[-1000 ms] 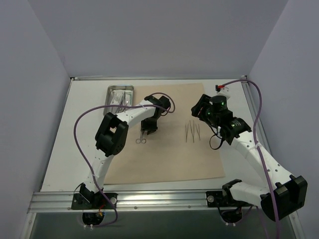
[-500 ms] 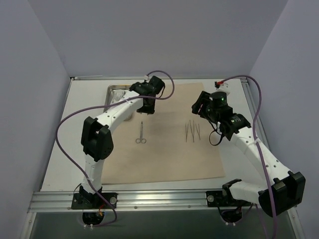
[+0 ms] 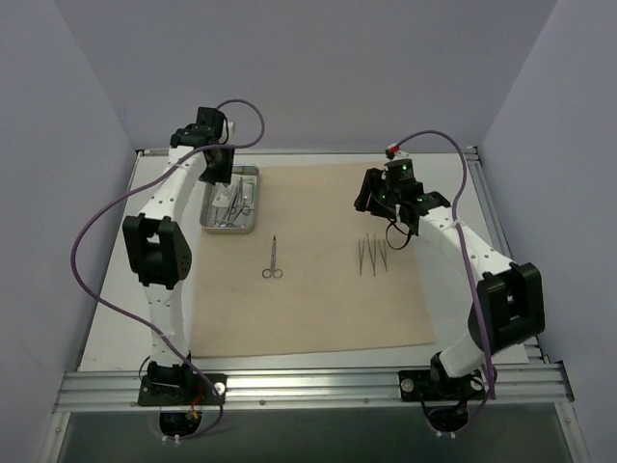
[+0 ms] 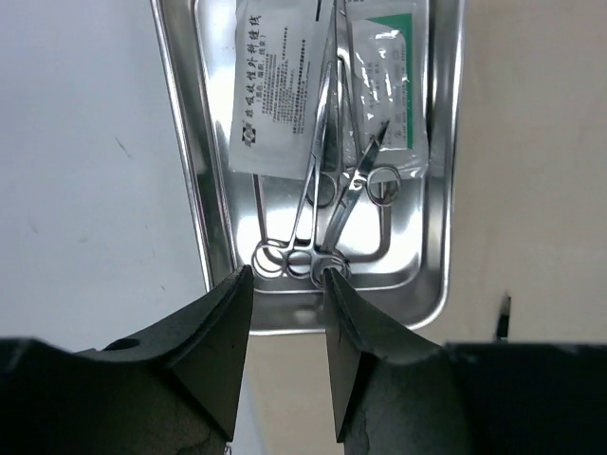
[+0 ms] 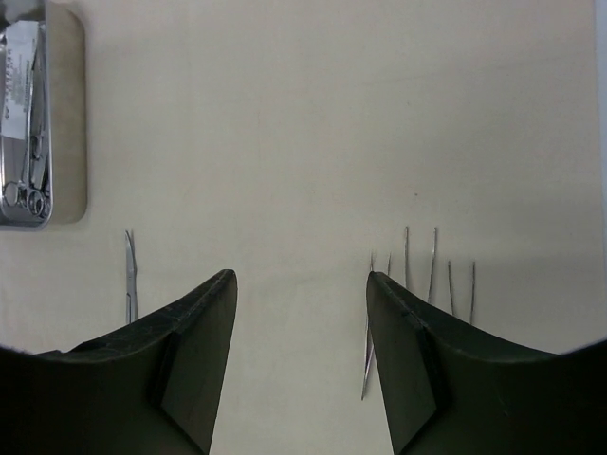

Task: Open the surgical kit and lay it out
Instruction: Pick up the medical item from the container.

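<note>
Over one short end of the steel tray (image 4: 201,190), the left tool (image 4: 286,282) hangs spread apart; scissor-handled instruments (image 4: 318,204) lie along the tray's length, ring handles nearest it. Right tool (image 5: 301,284), also apart, is well away from the tray.

Loads of bare cloth (image 3: 318,309) from 4 to 8 o'clock, nothing in the way. Mid-sheet, the scissors (image 3: 274,260) lie at 9 and the tweezers (image 3: 371,255) at 3. At 10 the tray (image 4: 453,142) is cramped, with instruments (image 4: 321,190) overlapping packets (image 4: 275,85) and the left gripper (image 4: 287,284) over it.
</note>
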You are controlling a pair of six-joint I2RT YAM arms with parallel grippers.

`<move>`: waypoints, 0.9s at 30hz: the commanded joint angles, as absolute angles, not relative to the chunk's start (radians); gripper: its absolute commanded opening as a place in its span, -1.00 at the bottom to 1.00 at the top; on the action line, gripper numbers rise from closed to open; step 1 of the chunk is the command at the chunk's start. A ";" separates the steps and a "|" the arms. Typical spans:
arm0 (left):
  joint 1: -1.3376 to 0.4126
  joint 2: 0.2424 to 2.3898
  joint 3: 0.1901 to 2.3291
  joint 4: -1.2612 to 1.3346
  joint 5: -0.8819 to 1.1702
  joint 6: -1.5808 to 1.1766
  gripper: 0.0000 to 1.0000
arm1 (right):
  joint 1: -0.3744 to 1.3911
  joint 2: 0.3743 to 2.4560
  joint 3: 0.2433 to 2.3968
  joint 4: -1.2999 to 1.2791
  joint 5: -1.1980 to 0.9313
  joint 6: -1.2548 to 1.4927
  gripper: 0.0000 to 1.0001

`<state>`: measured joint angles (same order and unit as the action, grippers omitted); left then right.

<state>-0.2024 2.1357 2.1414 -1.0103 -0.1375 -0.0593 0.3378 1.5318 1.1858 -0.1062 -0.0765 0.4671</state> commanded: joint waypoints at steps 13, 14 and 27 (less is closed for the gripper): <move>-0.152 2.453 2.387 -1.109 0.000 0.149 -0.21 | 0.313 1.776 1.356 -0.087 -0.173 0.448 0.01; -0.152 2.453 2.369 -1.105 0.000 0.152 -0.23 | 0.313 1.782 1.361 -0.090 -0.173 0.448 0.01; -0.155 2.473 2.316 -1.083 -0.038 0.179 -0.57 | 0.311 1.821 1.405 -0.123 -0.176 0.437 0.01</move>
<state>-0.1558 2.4805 2.3299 -1.0943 -0.0250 0.1520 0.3191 1.8259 1.3670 -0.0952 -0.1711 0.4438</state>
